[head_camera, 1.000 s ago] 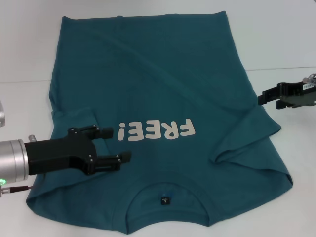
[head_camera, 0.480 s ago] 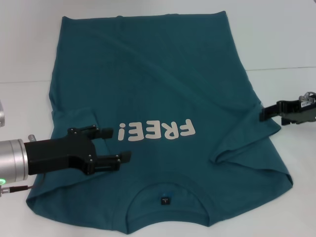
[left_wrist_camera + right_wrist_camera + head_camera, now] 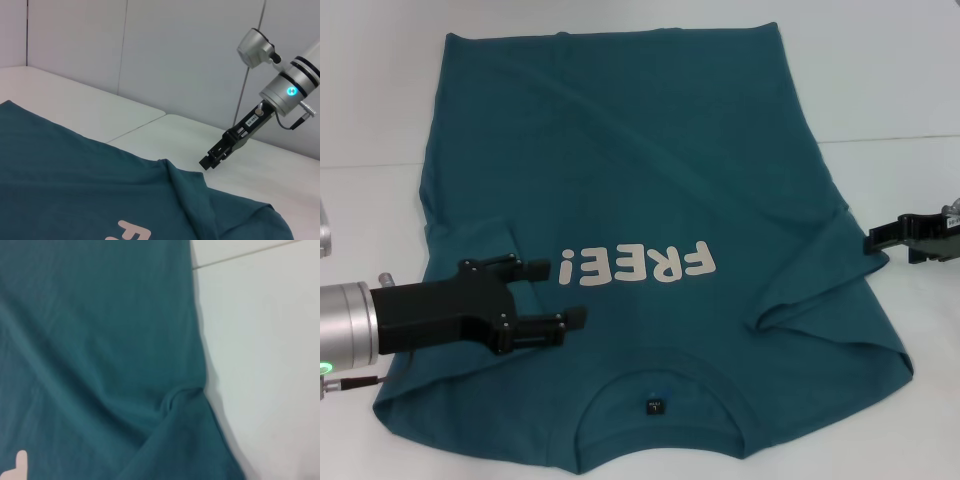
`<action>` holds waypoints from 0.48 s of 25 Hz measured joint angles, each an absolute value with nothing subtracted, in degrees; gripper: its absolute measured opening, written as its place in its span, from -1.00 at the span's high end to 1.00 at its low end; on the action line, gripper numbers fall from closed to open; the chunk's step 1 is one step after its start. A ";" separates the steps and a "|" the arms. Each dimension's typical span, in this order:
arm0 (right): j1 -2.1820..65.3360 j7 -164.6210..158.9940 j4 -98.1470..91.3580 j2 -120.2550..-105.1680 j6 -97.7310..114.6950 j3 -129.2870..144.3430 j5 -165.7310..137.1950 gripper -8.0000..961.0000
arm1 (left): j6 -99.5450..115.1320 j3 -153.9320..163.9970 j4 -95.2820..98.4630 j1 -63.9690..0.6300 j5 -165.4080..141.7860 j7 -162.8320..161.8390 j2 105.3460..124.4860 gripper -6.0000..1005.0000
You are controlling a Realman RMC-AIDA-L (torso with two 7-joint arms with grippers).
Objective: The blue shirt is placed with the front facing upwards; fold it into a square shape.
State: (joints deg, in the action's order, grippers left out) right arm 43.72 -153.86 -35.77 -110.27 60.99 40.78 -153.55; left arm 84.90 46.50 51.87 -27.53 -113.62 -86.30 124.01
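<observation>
The blue shirt [image 3: 640, 170] lies spread on the white table, front up, collar [image 3: 655, 385] nearest me, its white "FREE!" lettering [image 3: 635, 265] reading upside down. Both sleeves lie creased close against the body. My left gripper [image 3: 558, 293] hovers open over the shirt's chest beside the left sleeve [image 3: 470, 240], nothing between its fingers. My right gripper [image 3: 880, 240] hangs off the shirt's right edge, just outside the right sleeve fold [image 3: 820, 290]. The left wrist view shows that right gripper [image 3: 210, 161] beyond the shirt [image 3: 75, 180]. Shirt edge [image 3: 100, 340] fills the right wrist view.
The white table [image 3: 910, 90] extends on all sides of the shirt, with a thin seam line [image 3: 890, 140] running across it at the right. Pale wall panels [image 3: 175, 60] stand behind the table in the left wrist view.
My right gripper has drawn rightward and nearer to me, off the shirt's right edge. The left gripper and the shirt have not moved.
</observation>
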 joint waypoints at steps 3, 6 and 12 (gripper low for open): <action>43.68 -153.77 -34.78 -110.23 59.97 40.79 -153.54 -0.53 | 84.90 46.55 51.85 -27.53 -113.64 -86.30 124.01 -0.69; 43.71 -153.65 -34.31 -110.30 59.35 40.80 -153.53 -0.52 | 84.90 46.58 51.85 -27.52 -113.69 -86.28 124.01 -0.69; 44.14 -153.75 -34.07 -110.53 58.86 40.78 -153.31 -0.50 | 84.91 46.59 51.85 -27.55 -113.70 -86.25 124.01 -0.69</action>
State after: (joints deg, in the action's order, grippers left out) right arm 44.14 -153.75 -34.07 -110.53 58.86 40.78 -153.31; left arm 84.91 46.59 51.85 -27.55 -113.70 -86.25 124.01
